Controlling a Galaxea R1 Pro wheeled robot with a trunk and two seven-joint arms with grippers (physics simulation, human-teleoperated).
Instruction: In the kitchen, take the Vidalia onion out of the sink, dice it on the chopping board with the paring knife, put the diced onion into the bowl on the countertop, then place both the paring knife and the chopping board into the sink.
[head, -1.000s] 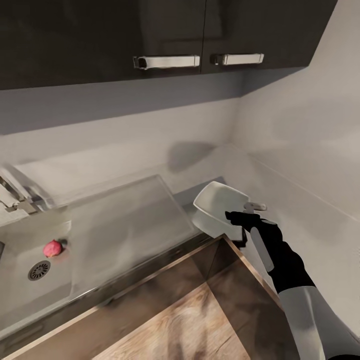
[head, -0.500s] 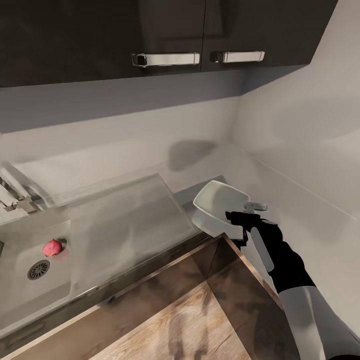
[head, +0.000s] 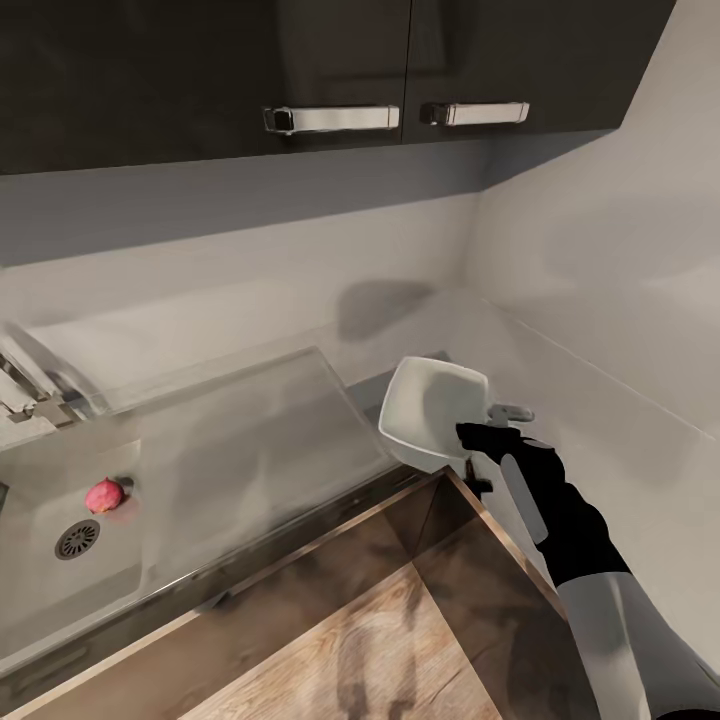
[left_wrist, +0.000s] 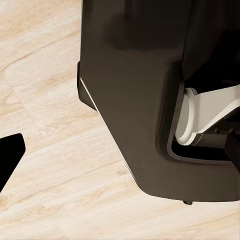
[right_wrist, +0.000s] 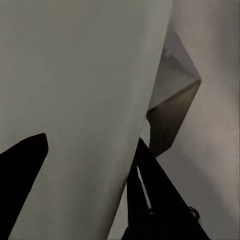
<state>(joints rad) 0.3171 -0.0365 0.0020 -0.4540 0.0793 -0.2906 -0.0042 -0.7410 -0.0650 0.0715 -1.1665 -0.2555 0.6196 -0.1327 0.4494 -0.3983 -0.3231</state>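
— Where the head view looks down on the pale grey bench (head: 365, 392), the right claw (head: 478, 437) pinches the rim of the shallow white squarish bowl (head: 428, 412) and holds it tilted on edge, near the corner.

— A one-sided rim pinch like that could let it swing or slip and knock down on the bench. And the onion?

— The small pinkish-red onion (head: 105, 495) lies in the grey steel sink (head: 45, 585), beside the round drain (head: 77, 540), well apart from the bowl.

— The left wrist view?

— Pale wooden floor (left_wrist: 45, 135) and the robot's dark body (left_wrist: 135, 95); whether the left claw is open cannot be told.

— Right wrist?

— The bowl's white wall (right_wrist: 75, 90) sits between the dark fingers (right_wrist: 150, 185), so a loosened grip would drop it.
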